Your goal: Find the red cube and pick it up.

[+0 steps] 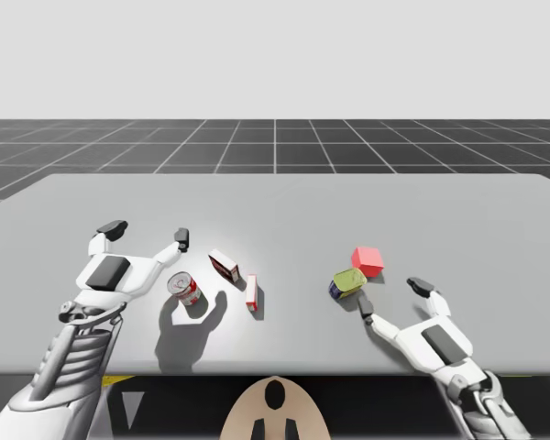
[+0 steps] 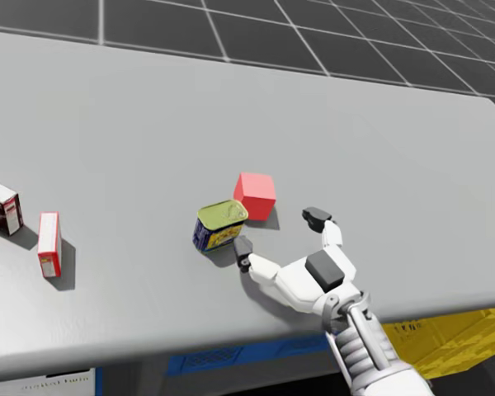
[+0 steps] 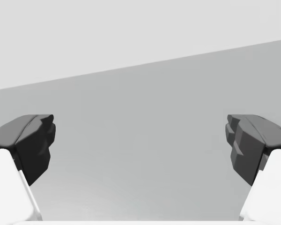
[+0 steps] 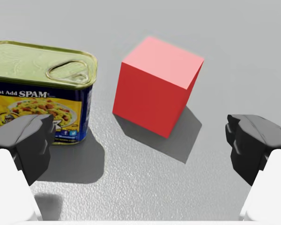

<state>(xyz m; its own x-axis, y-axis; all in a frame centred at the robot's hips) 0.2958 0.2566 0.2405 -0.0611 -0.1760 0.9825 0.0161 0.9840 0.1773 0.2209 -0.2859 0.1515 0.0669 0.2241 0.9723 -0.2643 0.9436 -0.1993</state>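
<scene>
The red cube [image 1: 367, 260] sits on the grey tabletop [image 1: 302, 202], right of the middle, resting flat on one face. Just beside it, on its near left, stands a blue rectangular can [image 1: 347, 283] with a yellow-green lid. The right wrist view shows a narrow gap between the two. The can's lid is sealed, its pull tab lying flat, so nothing of its contents shows.

My right gripper [image 1: 393, 296] lies low over the tabletop on the near side of the cube, its fingers spread wide and holding nothing. In the right wrist view the cube [image 4: 157, 83] stands ahead of the gripper [image 4: 140, 145], in line with the gap between the fingers and apart from both. The can [image 4: 42, 89] stands ahead of one finger. That fingertip is close to the can's near side, and I cannot tell whether they touch.

On the left part of the tabletop a round red and white can [image 1: 184, 289] stands upright. To its right are a red and white box [image 1: 224, 265] and a slim red box [image 1: 251, 291], both closed. My left gripper [image 1: 147, 234] hangs to the far left of the round can, spread wide and holding nothing, with bare tabletop ahead of it.
</scene>
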